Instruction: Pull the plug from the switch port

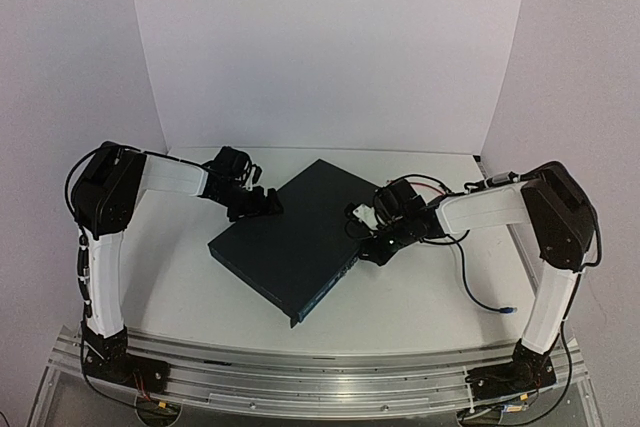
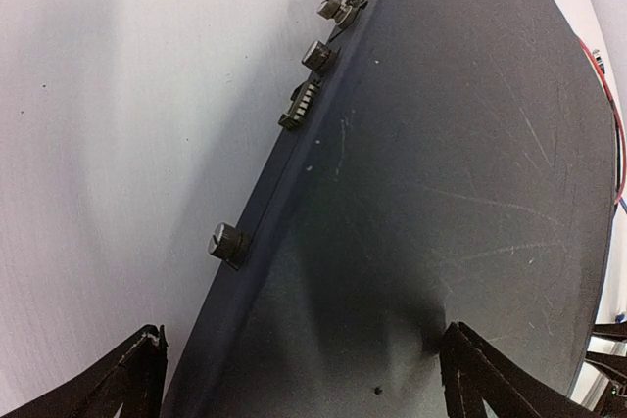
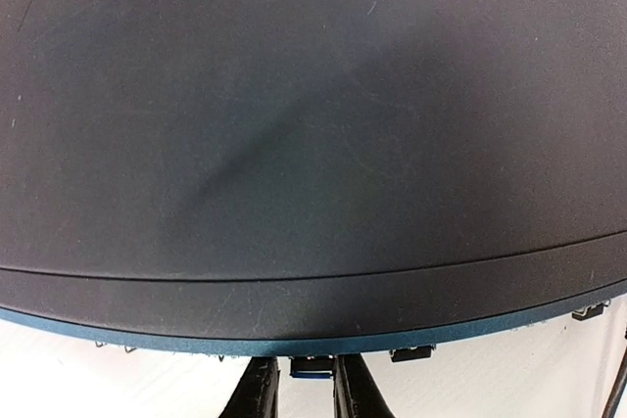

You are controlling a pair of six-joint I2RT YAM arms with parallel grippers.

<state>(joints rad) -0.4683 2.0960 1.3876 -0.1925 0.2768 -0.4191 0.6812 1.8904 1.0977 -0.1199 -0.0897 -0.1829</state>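
Observation:
The switch [image 1: 290, 247], a flat dark blue-black box, lies diagonally mid-table. In the right wrist view its top [image 3: 313, 95] fills the frame, with the thin blue port edge along the bottom. A small blue plug [image 3: 312, 367] sticks out of that edge. My right gripper [image 3: 306, 394] has a finger close on each side of the plug, closing on it. From above, the right gripper [image 1: 372, 247] sits at the switch's right edge. My left gripper [image 2: 304, 335] is open over the switch's far-left edge [image 1: 262, 207], one finger resting on the top [image 2: 441, 144].
Knobbed connectors [image 2: 227, 242] stick out of the switch's side face. More sockets [image 3: 411, 351] line the port edge. A loose blue cable [image 1: 480, 297] lies on the table right of the switch. White backdrop walls close off the back and sides.

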